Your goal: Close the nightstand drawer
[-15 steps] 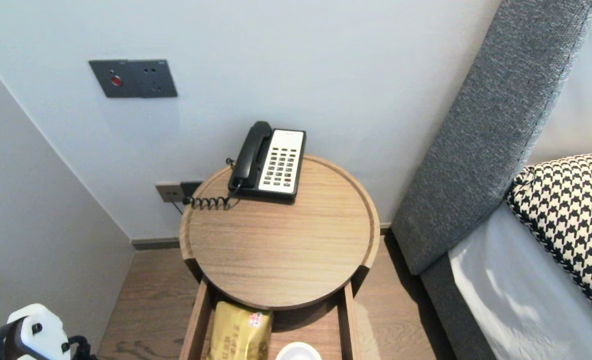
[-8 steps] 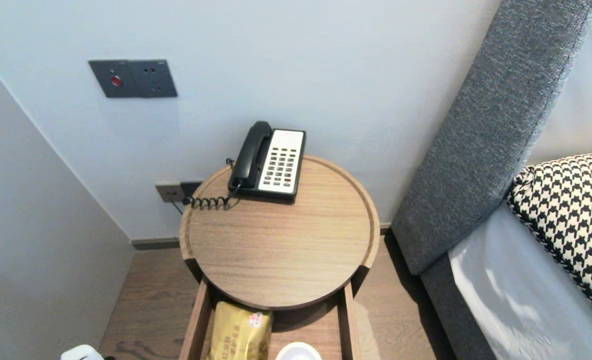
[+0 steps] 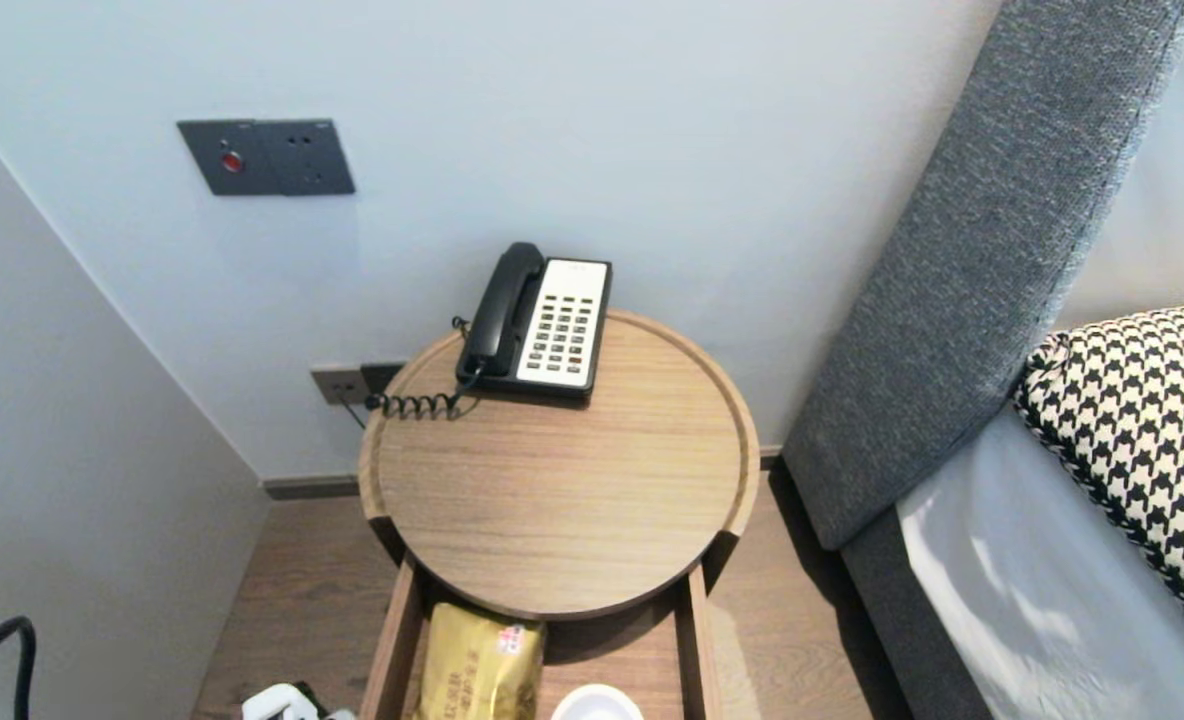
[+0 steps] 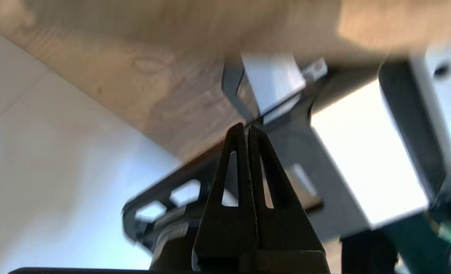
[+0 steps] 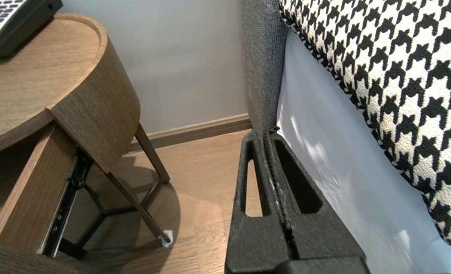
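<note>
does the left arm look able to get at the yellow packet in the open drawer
Probably yes. The drawer stands pulled out and the yellow packet lies uncovered by its left wall, close to the left arm. The left tool is shut, so it would need to open first.

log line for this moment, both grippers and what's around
left gripper: shut, empty, its arm low beside open drawer | right gripper: shut, empty, parked by bed | drawer: yellow packet inside | table: phone on top

Round wooden table, telephone at its back rim, open drawer below holding yellow packet
</note>
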